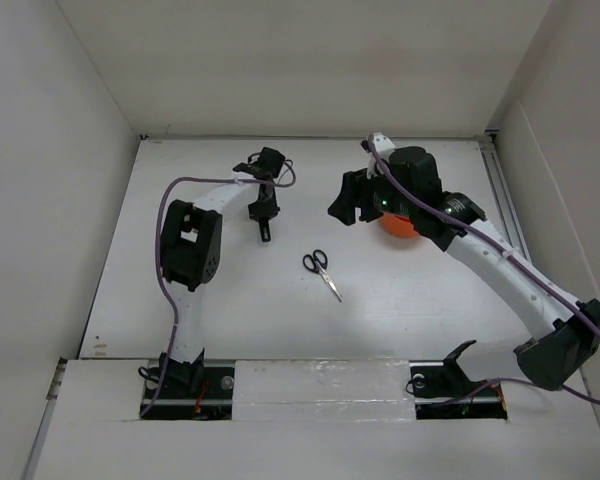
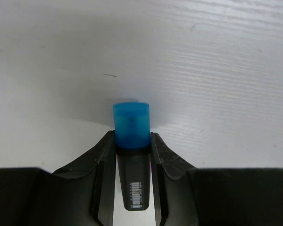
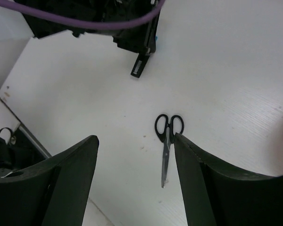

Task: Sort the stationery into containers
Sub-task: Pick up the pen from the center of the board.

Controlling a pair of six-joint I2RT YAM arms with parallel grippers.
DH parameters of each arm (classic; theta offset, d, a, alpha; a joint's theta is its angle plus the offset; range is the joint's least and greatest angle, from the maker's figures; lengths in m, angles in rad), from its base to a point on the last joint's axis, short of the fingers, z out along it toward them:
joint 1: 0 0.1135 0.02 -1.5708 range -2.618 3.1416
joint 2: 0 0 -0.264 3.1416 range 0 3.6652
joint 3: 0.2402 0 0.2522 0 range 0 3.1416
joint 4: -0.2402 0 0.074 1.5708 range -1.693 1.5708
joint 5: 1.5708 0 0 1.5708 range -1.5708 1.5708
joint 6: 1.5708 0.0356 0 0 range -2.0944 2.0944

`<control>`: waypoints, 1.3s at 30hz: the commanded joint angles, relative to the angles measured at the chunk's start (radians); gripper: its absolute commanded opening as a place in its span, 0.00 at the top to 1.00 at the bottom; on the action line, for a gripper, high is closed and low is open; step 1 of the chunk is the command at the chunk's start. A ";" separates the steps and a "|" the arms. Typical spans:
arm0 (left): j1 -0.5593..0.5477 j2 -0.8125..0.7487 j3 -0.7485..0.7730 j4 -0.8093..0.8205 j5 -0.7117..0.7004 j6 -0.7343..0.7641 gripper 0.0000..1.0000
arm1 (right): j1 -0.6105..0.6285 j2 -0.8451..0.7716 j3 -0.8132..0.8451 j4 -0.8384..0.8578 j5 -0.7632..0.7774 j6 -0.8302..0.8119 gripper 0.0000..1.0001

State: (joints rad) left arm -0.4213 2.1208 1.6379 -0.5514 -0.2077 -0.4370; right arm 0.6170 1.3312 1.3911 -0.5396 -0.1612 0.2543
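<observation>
Blue-capped black marker: clamped in my left gripper, cap beyond fingertips. Right gripper: spread, empty, scissors below. Step, I judge: carry; next, hand marker over to right gripper.

One pair of black-handled scissors is lying on the worktop. One blue-capped black marker is showing. One round orange tub is peeking out, largely hidden behind the right arm. Two claws are hanging over the worktop: the left claw and the right claw.
</observation>
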 commanded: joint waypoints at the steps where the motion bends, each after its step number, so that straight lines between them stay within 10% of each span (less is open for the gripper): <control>1: 0.021 -0.189 0.065 -0.044 0.043 -0.055 1.00 | -0.043 -0.038 -0.084 0.243 -0.233 0.061 0.29; 15: 0.021 -0.410 0.116 0.125 0.422 -0.141 1.00 | -0.075 0.114 -0.087 0.527 -0.272 0.187 0.34; 39: -0.022 -0.489 0.060 0.251 0.564 -0.140 1.00 | -0.068 0.267 -0.078 0.828 -0.107 0.300 0.49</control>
State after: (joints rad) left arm -0.4431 1.6913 1.7096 -0.3485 0.3157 -0.5777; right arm 0.5507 1.5982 1.2625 0.1745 -0.2955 0.5537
